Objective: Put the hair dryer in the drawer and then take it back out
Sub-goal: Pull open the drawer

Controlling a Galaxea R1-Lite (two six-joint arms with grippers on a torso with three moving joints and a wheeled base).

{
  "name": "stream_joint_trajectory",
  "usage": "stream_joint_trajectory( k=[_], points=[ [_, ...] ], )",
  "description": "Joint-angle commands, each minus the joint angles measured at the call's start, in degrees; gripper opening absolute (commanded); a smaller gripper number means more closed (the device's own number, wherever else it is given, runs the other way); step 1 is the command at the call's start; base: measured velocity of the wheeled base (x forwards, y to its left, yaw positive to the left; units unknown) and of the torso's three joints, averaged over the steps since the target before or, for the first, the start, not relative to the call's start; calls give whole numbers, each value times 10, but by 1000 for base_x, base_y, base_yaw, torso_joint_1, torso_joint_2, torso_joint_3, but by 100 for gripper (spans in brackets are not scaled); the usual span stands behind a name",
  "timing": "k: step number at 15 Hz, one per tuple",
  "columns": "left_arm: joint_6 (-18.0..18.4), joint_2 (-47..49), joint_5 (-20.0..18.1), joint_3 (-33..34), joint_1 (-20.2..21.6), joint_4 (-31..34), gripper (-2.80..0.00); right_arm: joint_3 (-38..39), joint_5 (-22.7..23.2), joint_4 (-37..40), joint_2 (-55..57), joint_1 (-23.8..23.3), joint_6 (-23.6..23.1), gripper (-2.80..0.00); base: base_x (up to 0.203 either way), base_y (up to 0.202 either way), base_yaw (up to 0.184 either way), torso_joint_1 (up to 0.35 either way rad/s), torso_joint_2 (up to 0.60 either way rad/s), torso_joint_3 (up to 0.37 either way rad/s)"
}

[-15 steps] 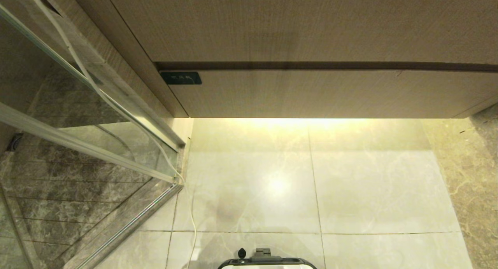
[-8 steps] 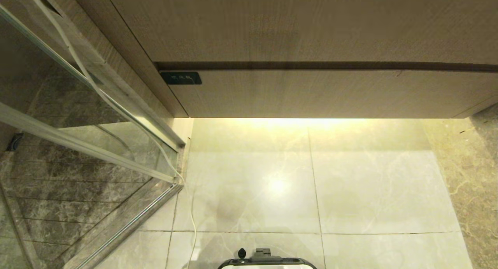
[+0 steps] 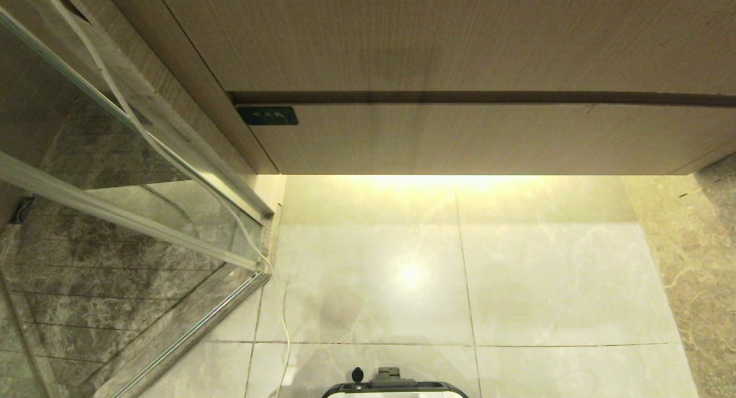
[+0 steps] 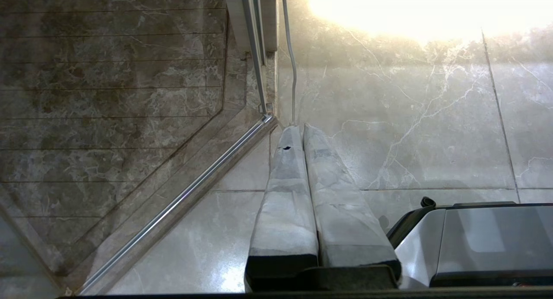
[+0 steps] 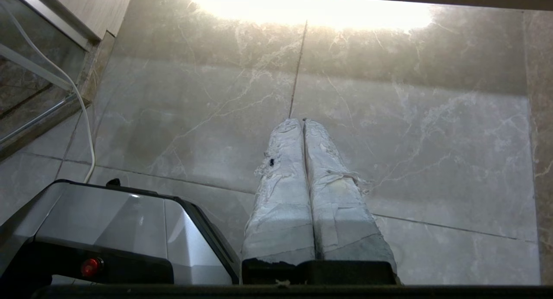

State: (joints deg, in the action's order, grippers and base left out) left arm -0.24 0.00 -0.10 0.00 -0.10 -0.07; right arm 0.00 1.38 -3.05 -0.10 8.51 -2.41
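The drawer [image 3: 489,139] is a wide, light-brown wood-grain front, pushed in, with a small dark label [image 3: 268,115] at its left corner. The hair dryer is out of view in every frame. Neither arm appears in the head view. In the left wrist view my left gripper [image 4: 301,127] hangs over the pale floor tiles, shut, its taped fingers pressed together with nothing between them. My right gripper [image 5: 303,121] hangs the same way over the tiles, shut and empty.
A taller wood-grain panel [image 3: 437,35] sits above the drawer. A glass shower door [image 3: 115,173] with a metal frame stands at the left. A thin white cable [image 3: 282,317] runs down along it to the floor. My base [image 3: 394,386] shows at the bottom edge.
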Motion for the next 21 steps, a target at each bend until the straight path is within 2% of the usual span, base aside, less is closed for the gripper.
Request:
stream_joint_trajectory(
  k=[1, 20, 21],
  points=[
    [0, 0, 0, 0, 0, 0, -280, 11, 0, 0, -22, 0, 0, -280, 0, 0, 0, 0, 0, 0],
    [0, 0, 0, 1, 0, 0, -280, 10, -1, 0, -22, 0, -5, -280, 0, 0, 0, 0, 0, 0],
    [-1, 0, 1, 0, 0, 0, -280, 12, 1, -3, -22, 0, -22, -280, 0, 0, 0, 0, 0, 0]
  ],
)
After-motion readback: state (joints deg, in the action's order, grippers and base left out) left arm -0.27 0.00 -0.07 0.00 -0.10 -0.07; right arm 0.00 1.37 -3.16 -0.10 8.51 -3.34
